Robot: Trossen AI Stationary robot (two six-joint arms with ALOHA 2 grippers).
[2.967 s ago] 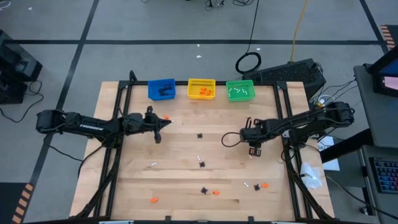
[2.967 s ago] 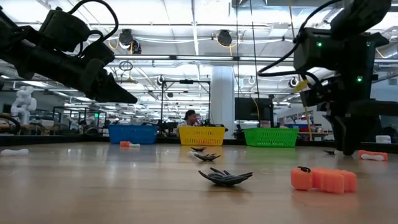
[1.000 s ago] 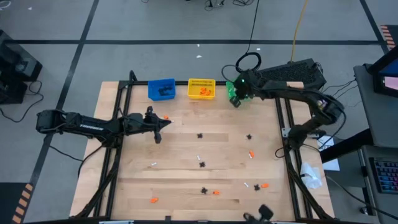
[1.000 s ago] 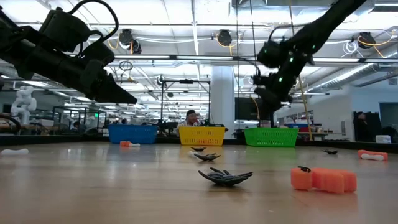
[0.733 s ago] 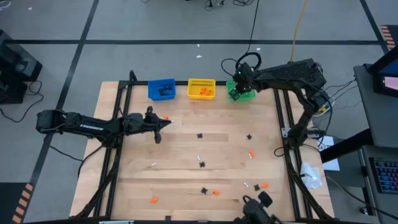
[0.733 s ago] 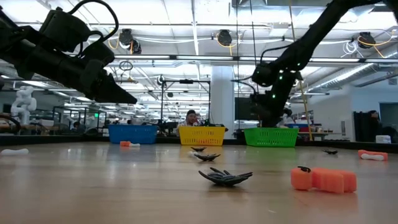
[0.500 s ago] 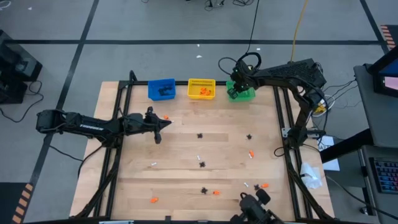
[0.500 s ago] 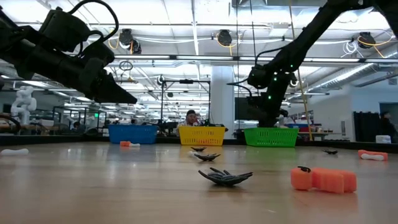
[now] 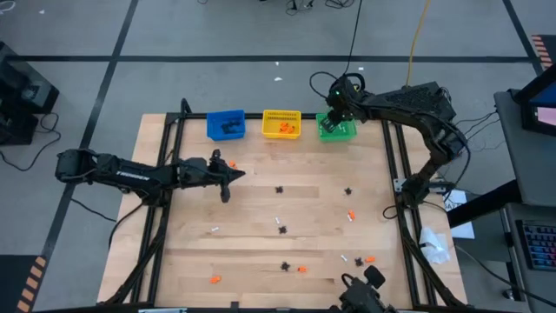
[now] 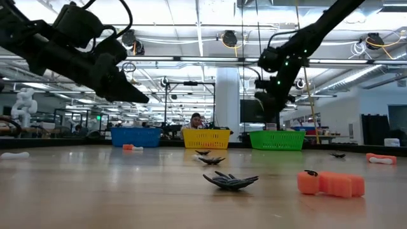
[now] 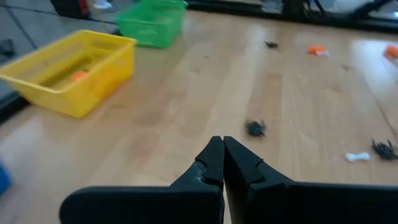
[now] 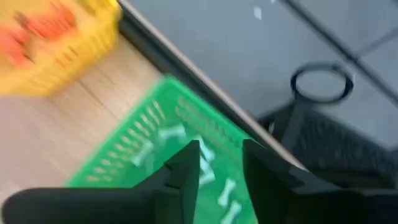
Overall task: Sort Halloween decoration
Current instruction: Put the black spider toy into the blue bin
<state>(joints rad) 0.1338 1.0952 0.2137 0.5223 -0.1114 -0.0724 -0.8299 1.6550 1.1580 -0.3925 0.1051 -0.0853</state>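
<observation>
**Right hand parted over the green bin; loose pieces lie toward the near side of the bench**

The right hand point(image 12: 216, 163) hangs directly above the green bin point(image 9: 339, 128) at the far edge of the bench point(image 9: 252, 243), its two fingers standing apart with nothing visible between them; straight below the gap the wrist view shows small white bone-shaped pieces point(image 12: 169, 133) lying in the bin's bottom; my reading is that a white piece has just gone in, though no piece can be seen falling.

The left hand point(image 11: 222, 163) is pressed shut and empty, hovering over the bench just in front of the blue bin point(image 9: 226, 123); the yellow bin point(image 9: 281, 123) sits between the other two.

What the next move turns on: the remaining Halloween decoration is scattered on the bench well away from the right hand, most of it toward the near side; a black spider point(image 9: 347, 191) and an orange piece point(image 9: 350, 215) are the closest to it; another black spider point(image 9: 280, 189) lies just ahead of the left hand's closed tips, nearer that hand than the right; a white piece point(image 9: 279, 221) lies mid-bench between the two arms; the pieces are too small to tell any long axis from above.
</observation>
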